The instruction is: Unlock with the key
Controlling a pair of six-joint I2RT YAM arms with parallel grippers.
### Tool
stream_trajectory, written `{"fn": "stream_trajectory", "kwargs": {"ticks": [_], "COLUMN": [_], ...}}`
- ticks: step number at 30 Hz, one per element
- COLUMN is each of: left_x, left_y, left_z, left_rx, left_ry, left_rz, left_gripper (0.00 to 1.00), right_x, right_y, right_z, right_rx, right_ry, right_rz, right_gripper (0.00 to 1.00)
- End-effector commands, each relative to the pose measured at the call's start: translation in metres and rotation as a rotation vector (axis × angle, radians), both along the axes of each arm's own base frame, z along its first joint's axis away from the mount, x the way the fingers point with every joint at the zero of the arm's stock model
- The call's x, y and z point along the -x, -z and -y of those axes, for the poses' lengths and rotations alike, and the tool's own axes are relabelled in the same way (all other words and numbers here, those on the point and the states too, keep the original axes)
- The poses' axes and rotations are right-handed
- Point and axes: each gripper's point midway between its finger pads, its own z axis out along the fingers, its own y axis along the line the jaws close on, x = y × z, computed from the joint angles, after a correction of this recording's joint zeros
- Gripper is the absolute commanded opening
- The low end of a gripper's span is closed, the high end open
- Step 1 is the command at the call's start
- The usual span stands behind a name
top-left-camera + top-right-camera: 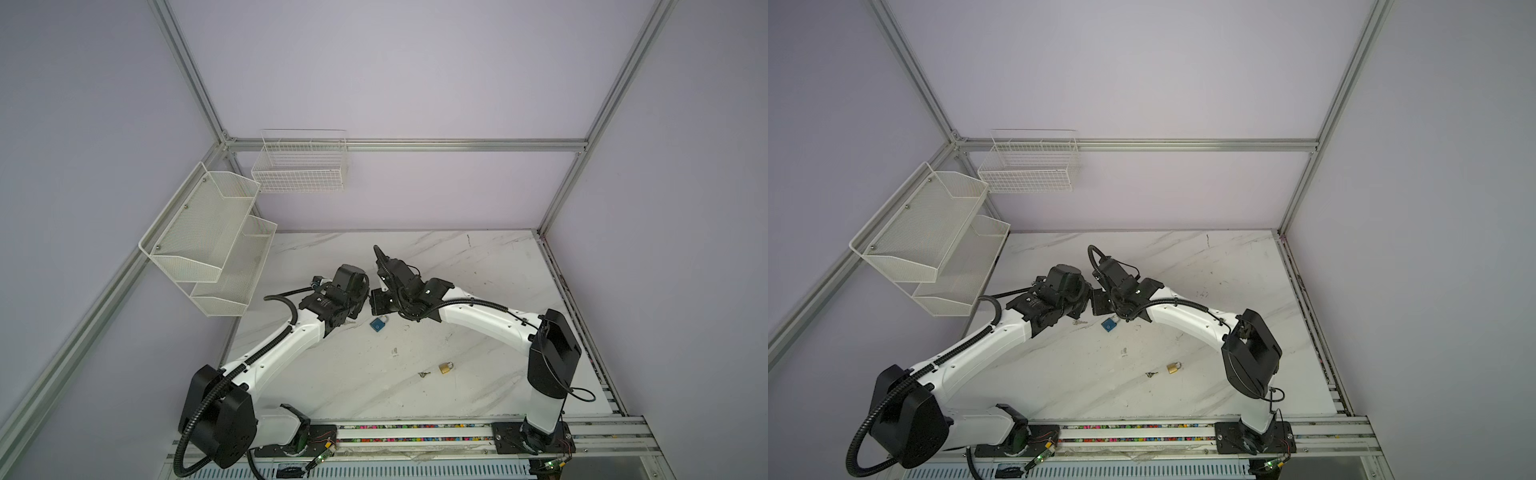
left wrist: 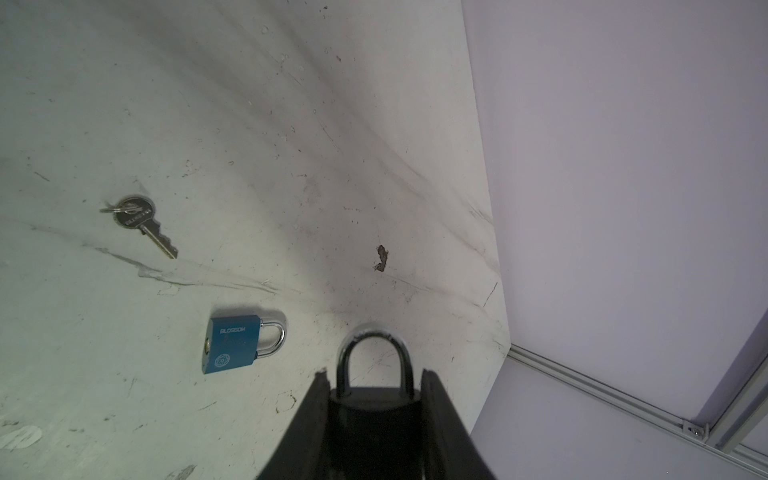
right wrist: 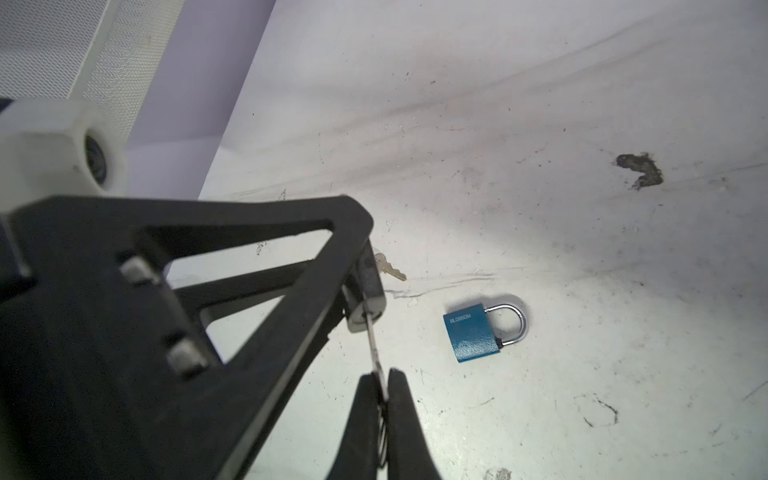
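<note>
Key (image 3: 372, 340) in the black padlock (image 2: 374, 409), a gripper on each.
In both top views the grippers meet over the table (image 1: 478, 270), bare surface behind them. Left wrist: left gripper (image 2: 375, 376) part-spread, clamping the padlock's body; table edge and wall near. Right wrist: right gripper (image 3: 382, 380) pinching the key, blade entering the lock; blue padlock (image 3: 471, 332) lies nearby.

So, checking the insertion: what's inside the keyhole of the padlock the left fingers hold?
The key has its blade running into the keyhole at the base of the padlock, its head pinched between the right fingers. How deep the blade reaches is hidden inside the lock body.
</note>
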Motion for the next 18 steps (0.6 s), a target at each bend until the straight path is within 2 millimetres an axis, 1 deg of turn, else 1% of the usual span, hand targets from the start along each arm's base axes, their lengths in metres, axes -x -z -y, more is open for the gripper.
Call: {"fn": "stream_trajectory", "kwargs": {"ticks": [1, 3, 4, 5, 6, 8, 9, 10, 12, 13, 15, 18], "left_x": [0.013, 0.016, 0.018, 0.019, 0.020, 0.022, 0.023, 0.022, 0.023, 0.022, 0.021, 0.020], "left_y": [-0.056, -0.058, -0.057, -0.056, -0.055, -0.052, -0.054, -0.055, -0.058, -0.059, -0.059, -0.056], "left_z": [0.056, 0.056, 0.055, 0.052, 0.050, 0.046, 0.046, 0.046, 0.046, 0.047, 0.048, 0.049], "left_rx": [0.203, 0.203, 0.193, 0.180, 0.166, 0.161, 0.165, 0.163, 0.174, 0.174, 0.172, 0.188], "left_ry": [0.183, 0.189, 0.188, 0.179, 0.170, 0.156, 0.151, 0.150, 0.139, 0.137, 0.132, 0.115], "left_rz": [0.080, 0.086, 0.090, 0.089, 0.087, 0.076, 0.082, 0.086, 0.088, 0.092, 0.091, 0.077], "left_gripper": [0.00, 0.00, 0.00, 0.00, 0.00, 0.00, 0.00, 0.00, 0.00, 0.00, 0.00, 0.00], "right_x": [-0.007, -0.006, -0.004, -0.003, -0.008, -0.019, -0.025, -0.029, -0.035, -0.037, -0.038, -0.033], "right_y": [-0.055, -0.060, -0.068, -0.072, -0.074, -0.062, -0.053, -0.045, -0.037, -0.034, -0.034, -0.039], "right_z": [-0.040, -0.041, -0.043, -0.043, -0.039, -0.027, -0.019, -0.013, -0.003, 0.000, 0.001, -0.007], "right_rx": [-0.246, -0.276, -0.324, -0.347, -0.334, -0.217, -0.156, -0.110, -0.049, -0.038, -0.023, -0.051], "right_ry": [-0.059, -0.083, -0.098, -0.088, -0.050, 0.012, 0.046, 0.070, 0.111, 0.123, 0.133, 0.116], "right_rz": [0.069, 0.052, 0.035, 0.020, 0.024, 0.069, 0.087, 0.100, 0.129, 0.133, 0.149, 0.163], "right_gripper": [0.00, 0.00, 0.00, 0.00, 0.00, 0.00, 0.00, 0.00, 0.00, 0.00, 0.00, 0.00]}}
